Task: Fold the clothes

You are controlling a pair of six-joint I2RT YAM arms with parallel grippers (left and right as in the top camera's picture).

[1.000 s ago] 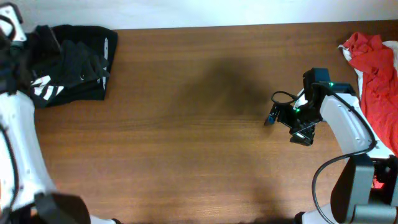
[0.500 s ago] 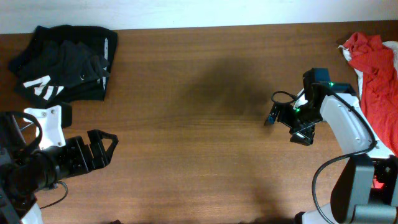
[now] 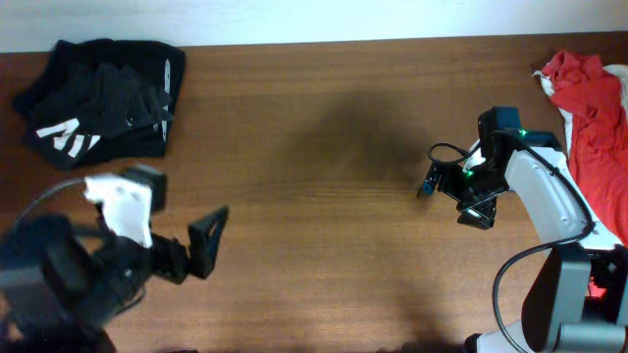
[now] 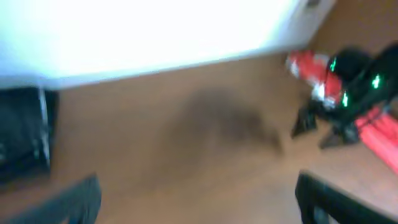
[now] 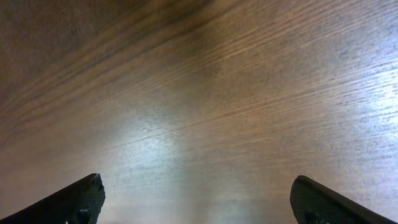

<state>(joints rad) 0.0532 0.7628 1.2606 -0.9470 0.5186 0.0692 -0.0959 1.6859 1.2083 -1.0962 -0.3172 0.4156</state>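
A pile of black clothes with white marks lies at the table's far left corner; it also shows blurred in the left wrist view. A crumpled red garment lies at the right edge, and shows in the left wrist view. My left gripper is blurred, open and empty above the front left of the table, well away from the black pile; its fingers are wide apart. My right gripper is open and empty over bare wood, left of the red garment.
The wooden table runs to a white wall at the back. The right arm's white body stands between its gripper and the red garment. The left arm's base sits at the front left.
My left arm has swung from the black pile at the far left down to the front and then right toward the middle, empty. The right arm has not moved.
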